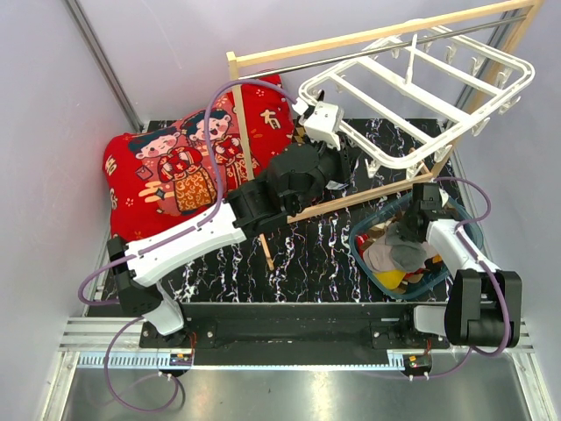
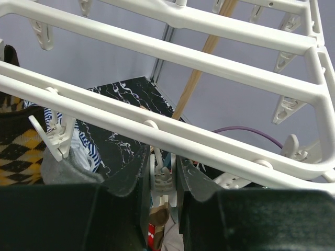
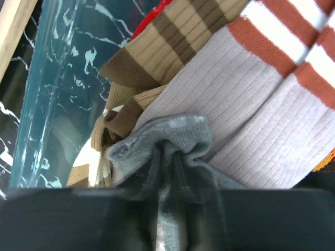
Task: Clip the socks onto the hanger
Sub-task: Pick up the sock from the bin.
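My right fingers [image 3: 151, 180] blur at the near edge, their tips buried in the grey sock [image 3: 172, 141]. My left fingers [image 2: 201, 180] hide most of a peg [image 2: 162, 180]. The checkered sock [image 2: 15, 151] is cut off at left.

This looks like a robotics lab cell, not a home. Plain pale walls [image 1: 53, 105] box in a black marbled table [image 1: 307, 254]. A left arm [image 1: 188, 239] and a right arm [image 1: 456, 246] are bolted to a metal rail [image 1: 88, 338] along the near edge, trailing purple cables [image 1: 96, 289]. The household things look staged as props: a red cushion [image 1: 166, 167] far left, a wooden rack [image 1: 351, 39] with a white hanger [image 2: 157, 49] at the far side, and a clear bin [image 1: 355, 241] of socks [image 3: 235, 120] on the right.
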Tool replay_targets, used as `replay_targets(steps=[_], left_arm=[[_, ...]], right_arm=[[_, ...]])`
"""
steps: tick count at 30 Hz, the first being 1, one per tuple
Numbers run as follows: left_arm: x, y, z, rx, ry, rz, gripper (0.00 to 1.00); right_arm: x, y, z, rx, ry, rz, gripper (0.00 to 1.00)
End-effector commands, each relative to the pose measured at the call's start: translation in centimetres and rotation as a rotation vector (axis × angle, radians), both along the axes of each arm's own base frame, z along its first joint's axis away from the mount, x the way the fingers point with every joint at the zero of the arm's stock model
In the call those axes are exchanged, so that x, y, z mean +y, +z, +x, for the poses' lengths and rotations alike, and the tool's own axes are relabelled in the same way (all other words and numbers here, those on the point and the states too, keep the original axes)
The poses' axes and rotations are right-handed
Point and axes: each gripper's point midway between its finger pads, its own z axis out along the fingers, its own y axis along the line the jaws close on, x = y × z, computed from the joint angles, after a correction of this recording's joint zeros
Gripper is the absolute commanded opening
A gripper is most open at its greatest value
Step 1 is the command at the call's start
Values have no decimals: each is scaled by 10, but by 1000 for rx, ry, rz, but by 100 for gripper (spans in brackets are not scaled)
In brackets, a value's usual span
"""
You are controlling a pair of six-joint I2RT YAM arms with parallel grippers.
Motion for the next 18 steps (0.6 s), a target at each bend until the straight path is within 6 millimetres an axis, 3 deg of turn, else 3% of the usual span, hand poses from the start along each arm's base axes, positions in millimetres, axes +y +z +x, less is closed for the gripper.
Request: replay_targets(steps=[1, 6, 15, 18], left_arm=[[15, 28, -8, -29, -14, -72, 10], [19, 33, -11, -34, -17, -88, 10], [21, 44, -15, -43, -34, -113, 10], [21, 49, -17, -45, -42, -124, 11]], right_arm=[[7, 20, 13, -81, 28, 32, 3], [13, 50, 6, -171, 56, 47, 0], [45, 132, -7, -487, 254, 116, 0], [63, 169, -15, -649, 360, 144, 0]])
